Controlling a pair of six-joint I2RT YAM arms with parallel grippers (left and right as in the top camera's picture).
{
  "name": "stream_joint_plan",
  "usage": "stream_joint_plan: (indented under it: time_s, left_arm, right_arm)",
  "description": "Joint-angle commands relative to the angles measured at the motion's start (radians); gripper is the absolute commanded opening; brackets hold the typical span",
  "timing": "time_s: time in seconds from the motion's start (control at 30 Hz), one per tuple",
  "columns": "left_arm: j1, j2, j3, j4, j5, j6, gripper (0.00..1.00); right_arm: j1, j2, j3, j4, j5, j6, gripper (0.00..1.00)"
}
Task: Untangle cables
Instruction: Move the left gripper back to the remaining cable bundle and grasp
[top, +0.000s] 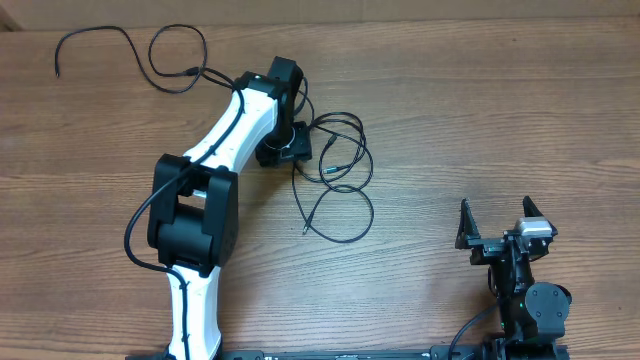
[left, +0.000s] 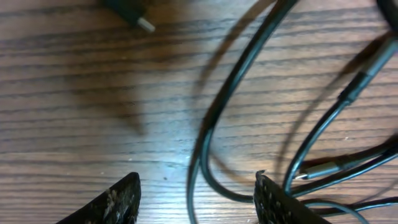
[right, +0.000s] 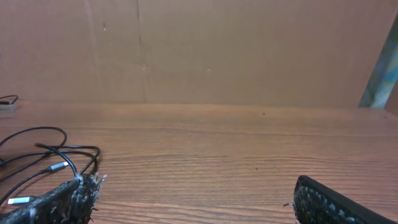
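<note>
Grasp phase here, folks: the left claw (left: 196, 200) is down low over the knot of cables (top: 338, 170) in the middle of the desk (top: 480, 100), picking out one strand to pull free. Its jaws are spread. In the left wrist view one black loop (left: 208, 134) runs straight down through the gap between the two fingertips (left: 119, 200), closer to the right-hand pad, and nothing is pinched yet as far as I can see.

The rest of the bundle fans out to the right of that loop, with a silver-tipped connector (left: 318, 169) just beyond the right-hand pad. A plug end (left: 134, 15) lies apart at the top of that view.

One loose cable (top: 120, 45) already lies by itself in the upper left of the overhead frame, well clear of the knot. The right claw (top: 497, 228) sits at the lower right, jaws wide, holding nothing, far from the action.

The next move, by my read, is to pinch that single loop only, then draw it away from the crossings without dragging its neighbours along.
</note>
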Motion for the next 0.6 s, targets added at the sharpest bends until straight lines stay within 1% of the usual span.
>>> stream_joint_plan:
  time_s: [0.0, 0.07, 0.13, 0.2, 0.27, 0.33, 0.4, 0.43, 0.47, 0.57]
  left_arm:
    - [-0.014, 0.016, -0.003, 0.024, -0.042, -0.016, 0.60]
    - [-0.012, 0.024, -0.003, 0.041, -0.067, -0.033, 0.59]
    - [-0.010, 0.035, -0.003, 0.051, -0.058, -0.064, 0.52]
    - [-0.010, 0.049, -0.003, 0.061, -0.047, -0.068, 0.50]
    - [-0.013, 0.065, -0.003, 0.072, -0.047, -0.068, 0.50]
    - [-0.013, 0.075, -0.003, 0.078, -0.047, -0.068, 0.46]
    - [-0.013, 0.075, -0.003, 0.080, -0.047, -0.068, 0.36]
    - [-0.012, 0.074, -0.001, 0.083, -0.044, -0.068, 0.26]
    - [-0.011, 0.074, 0.000, 0.085, -0.042, -0.068, 0.19]
    - [-0.011, 0.071, 0.008, 0.079, -0.039, -0.065, 0.04]
  right_arm:
    - [0.005, -0.007, -0.010, 0.005, 0.002, 0.003, 1.00]
    - [0.005, -0.007, -0.010, 0.005, 0.002, 0.003, 1.00]
    - [0.005, -0.007, -0.010, 0.005, 0.002, 0.003, 1.00]
    - [0.005, -0.007, -0.010, 0.006, 0.002, 0.003, 1.00]
    - [0.005, -0.007, -0.010, 0.005, 0.002, 0.003, 1.00]
    - [0.005, -0.007, -0.010, 0.006, 0.002, 0.003, 1.00]
    - [0.005, -0.007, -0.010, 0.006, 0.002, 0.003, 1.00]
    - [0.005, -0.007, -0.010, 0.006, 0.002, 0.003, 1.00]
    - [0.005, -0.007, -0.010, 0.006, 0.002, 0.003, 1.00]
    - [0.005, -0.007, -0.010, 0.006, 0.002, 0.003, 1.00]
